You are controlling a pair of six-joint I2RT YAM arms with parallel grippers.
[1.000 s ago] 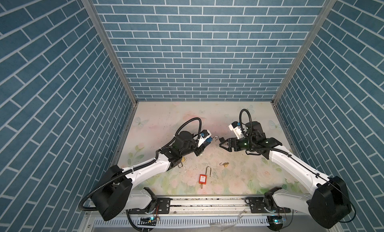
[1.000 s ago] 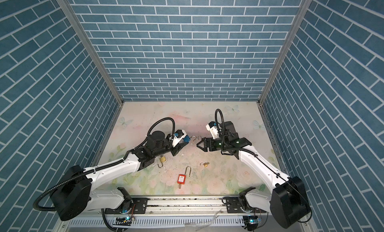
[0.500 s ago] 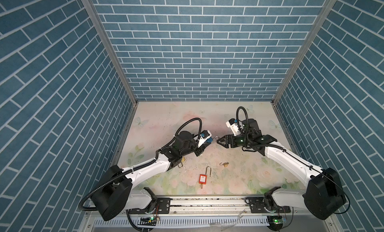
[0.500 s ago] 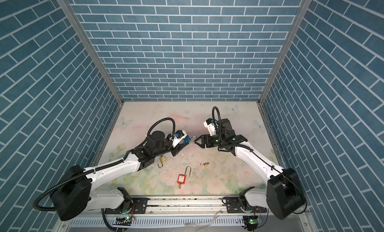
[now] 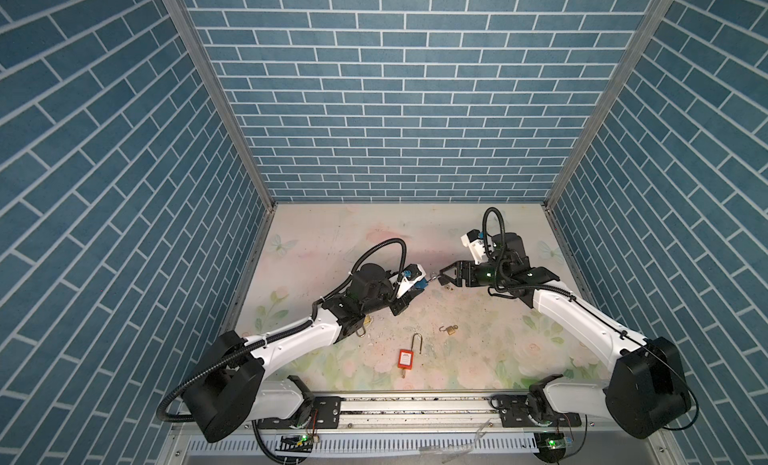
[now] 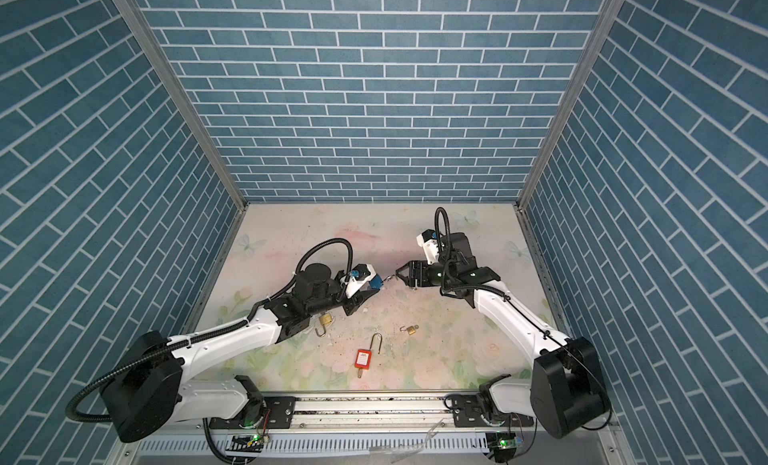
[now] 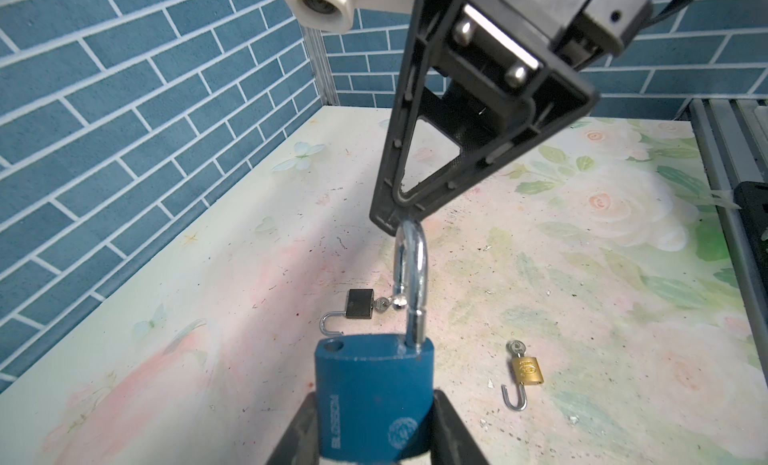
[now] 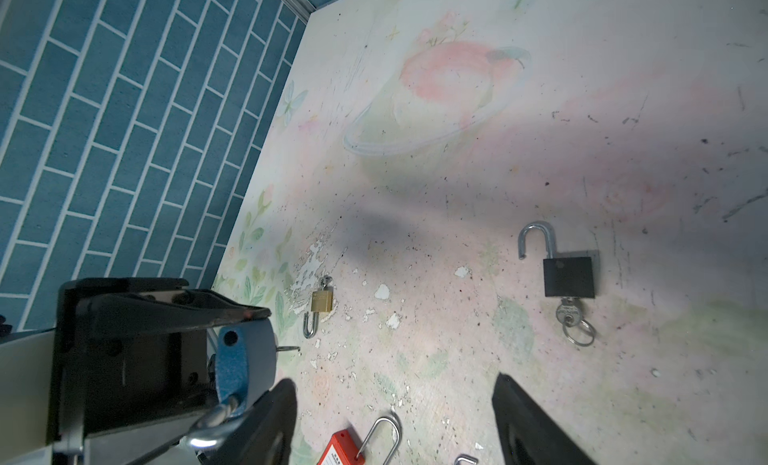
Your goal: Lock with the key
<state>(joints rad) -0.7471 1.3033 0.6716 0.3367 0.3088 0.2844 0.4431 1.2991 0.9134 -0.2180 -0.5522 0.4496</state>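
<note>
Nearest me, the red lock (image 5: 406, 358) lies untouched. Mid-table, my left claw (image 7: 374, 442) grips the blue lock (image 7: 372, 384) by its body, with the shackle (image 7: 411, 251) sprung and pointing right. My right claw (image 5: 444, 276) has swung in from the right. Its jaws are still apart but narrowing, and one tip touches the shackle's bend (I can't see a key). Next, I judge, I press it home.
</note>
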